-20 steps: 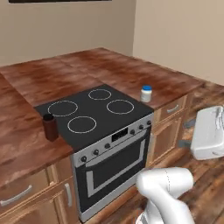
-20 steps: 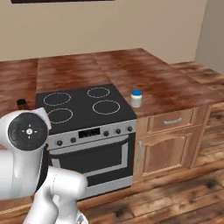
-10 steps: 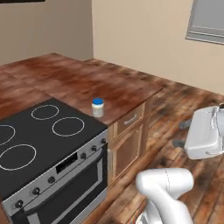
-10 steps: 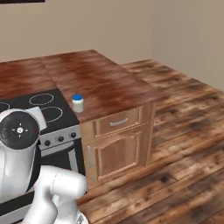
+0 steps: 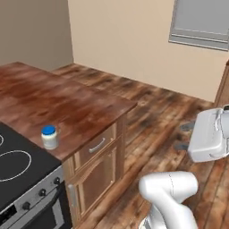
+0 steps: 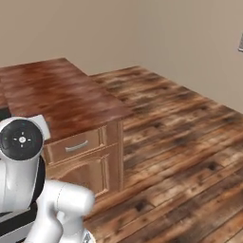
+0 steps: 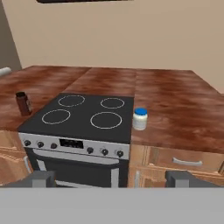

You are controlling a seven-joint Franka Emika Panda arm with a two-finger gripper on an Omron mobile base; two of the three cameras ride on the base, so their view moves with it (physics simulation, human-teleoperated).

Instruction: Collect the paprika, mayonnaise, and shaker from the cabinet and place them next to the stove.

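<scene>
Base has swung away from the black glass cooktop stove (image 7: 81,117) since a second ago — squat blue-lidded whitish mayonnaise jar (image 7: 140,119) sits on the counter just beside it, tall dark red-brown paprika bottle (image 7: 22,103) on its other side — gripper (image 7: 110,179) wide open, empty, so probably off for the shaker.

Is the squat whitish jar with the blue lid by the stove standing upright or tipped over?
Upright: the squat whitish jar stands on the wooden counter beside the black cooktop, blue lid on top.
</scene>
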